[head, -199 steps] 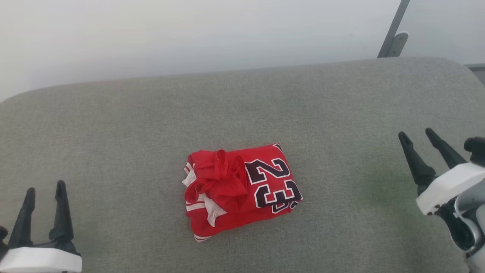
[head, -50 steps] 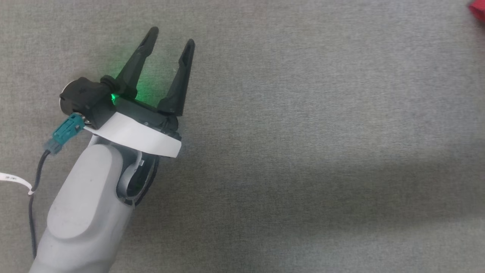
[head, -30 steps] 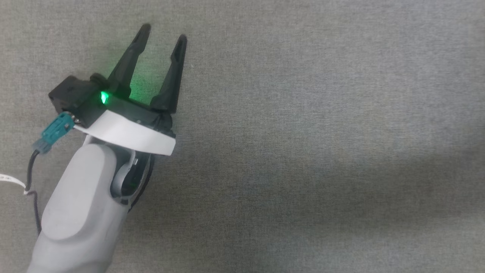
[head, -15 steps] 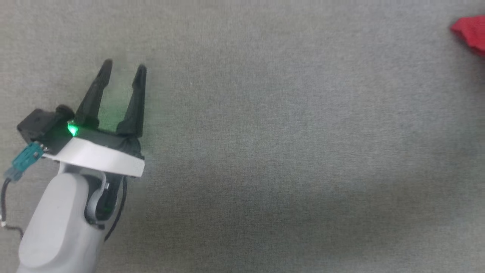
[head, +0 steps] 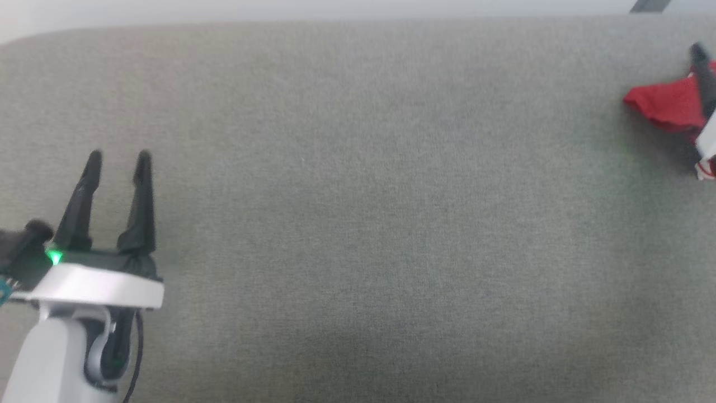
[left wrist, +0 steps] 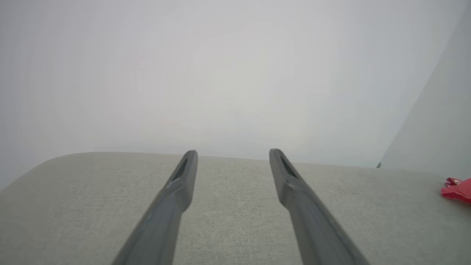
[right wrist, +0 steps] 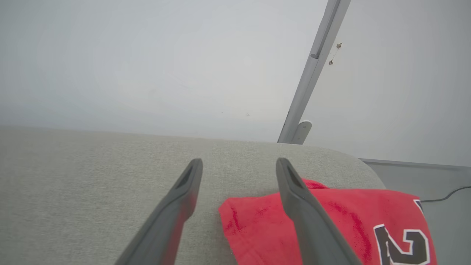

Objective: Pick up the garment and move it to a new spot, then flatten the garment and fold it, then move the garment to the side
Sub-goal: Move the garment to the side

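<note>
The garment [head: 663,103], red, lies bunched at the far right of the grey cushioned surface [head: 358,196]. In the right wrist view the garment [right wrist: 342,217] shows a black, white-outlined "2" and lies near the surface's rounded right corner. My right gripper [right wrist: 239,163] hovers open over its left edge, one finger above the red cloth and nothing pinched. A dark finger [head: 703,78] of it shows at the head view's right edge. My left gripper [head: 118,159] stands open at the lower left, far from the garment [left wrist: 456,189], with nothing between its fingers [left wrist: 184,180].
A pale wall rises behind the surface's far edge. A slanted grey metal post [right wrist: 312,73] with a bracket stands behind the right corner. A thin cable [right wrist: 449,193] runs on the floor beyond that corner.
The head camera has tilted up and swung, bringing the far edge and the garment into view at the right. Since the oldest frame the garment has gone from the middle to the right end.
</note>
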Motion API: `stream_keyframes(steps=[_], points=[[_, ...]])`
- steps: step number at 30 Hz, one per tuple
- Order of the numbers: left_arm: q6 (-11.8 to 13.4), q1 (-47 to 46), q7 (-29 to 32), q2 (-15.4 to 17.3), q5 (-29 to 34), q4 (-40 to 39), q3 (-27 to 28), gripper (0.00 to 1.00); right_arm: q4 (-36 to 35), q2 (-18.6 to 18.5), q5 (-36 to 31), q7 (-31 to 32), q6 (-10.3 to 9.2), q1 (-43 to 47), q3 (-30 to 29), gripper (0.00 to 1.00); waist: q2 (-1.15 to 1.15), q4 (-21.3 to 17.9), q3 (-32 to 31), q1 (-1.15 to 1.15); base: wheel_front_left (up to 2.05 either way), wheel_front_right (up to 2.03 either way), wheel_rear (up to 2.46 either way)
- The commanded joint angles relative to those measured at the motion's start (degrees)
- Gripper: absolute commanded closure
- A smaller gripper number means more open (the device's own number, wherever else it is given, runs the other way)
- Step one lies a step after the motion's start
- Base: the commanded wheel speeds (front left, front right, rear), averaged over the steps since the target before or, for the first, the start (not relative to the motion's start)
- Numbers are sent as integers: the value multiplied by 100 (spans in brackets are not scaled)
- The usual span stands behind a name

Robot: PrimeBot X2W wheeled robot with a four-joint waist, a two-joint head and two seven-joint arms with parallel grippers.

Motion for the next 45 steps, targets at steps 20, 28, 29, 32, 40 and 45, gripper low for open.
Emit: stream_keyframes(steps=[20, 28, 29, 32, 40, 45], points=[[-41, 1698, -25, -251, 170, -274, 1133, 0, -1115, 270, 684, -1596, -9, 2120, 809, 0, 0, 147, -1110, 0, 0, 0, 0], [-45, 2178, -25, -226, 56, -358, 1222, 0, -1325, 462, 594, -1839, -9, 2799, 697, 0, 0, 75, -1312, 0, 0, 0, 0], [-46, 2222, -25, -244, 42, -369, 1222, 0, -1349, 497, 591, -1852, -9, 2883, 644, 0, 0, 72, -1342, 0, 0, 0, 0], [-46, 2362, -25, -281, 9, -395, 1230, 0, -1426, 565, 509, -1870, -9, 3115, 521, 0, 0, 66, -1419, 0, 0, 0, 0], [-46, 2563, -25, -298, -24, -359, 1243, 0, -1647, 801, 370, -1888, -9, 3709, 60, 0, 0, 62, -1551, 0, 0, 0, 0], [-46, 2609, -25, -281, -43, -364, 1253, 0, -1833, 934, 263, -1889, -8, 3982, -146, 0, 0, 31, -1594, 0, 0, 0, 0]])
